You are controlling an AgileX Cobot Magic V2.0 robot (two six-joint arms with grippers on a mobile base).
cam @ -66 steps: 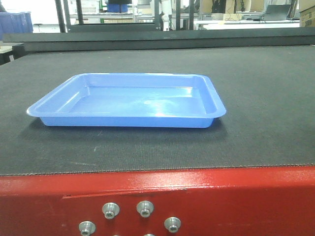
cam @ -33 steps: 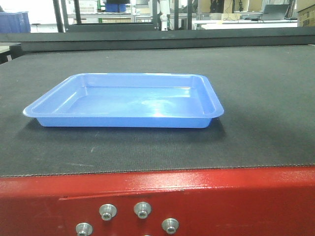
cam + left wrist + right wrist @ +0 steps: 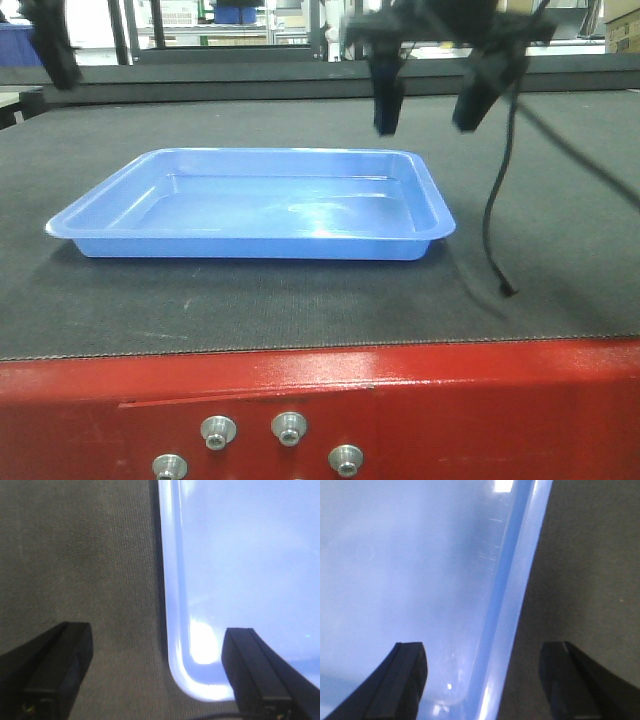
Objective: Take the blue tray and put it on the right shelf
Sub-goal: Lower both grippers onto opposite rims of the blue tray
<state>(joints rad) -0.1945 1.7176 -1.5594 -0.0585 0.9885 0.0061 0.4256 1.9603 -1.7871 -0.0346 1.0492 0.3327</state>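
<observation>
The blue tray (image 3: pixel 250 205) lies flat on the dark mat of the red-edged table. My right gripper (image 3: pixel 430 105) hangs open above the tray's far right corner. In the right wrist view it (image 3: pixel 487 680) straddles the tray's right rim (image 3: pixel 512 605), one finger over the tray floor and one over the mat. My left gripper (image 3: pixel 157 680) is open and straddles the tray's left rim (image 3: pixel 172 605) near a rounded corner. In the front view only one of its fingers (image 3: pixel 58 55) shows, at the top left. The right shelf is out of view.
A black cable (image 3: pixel 490 225) hangs from the right arm and touches the mat (image 3: pixel 560 230) right of the tray. The red table edge (image 3: pixel 450 400) with bolts runs along the front. Racks and dark-blue bins (image 3: pixel 238 14) stand far behind.
Both grippers have come into the front view above the tray's two short ends, with the cable trailing. The tray has not moved in the last half second.
</observation>
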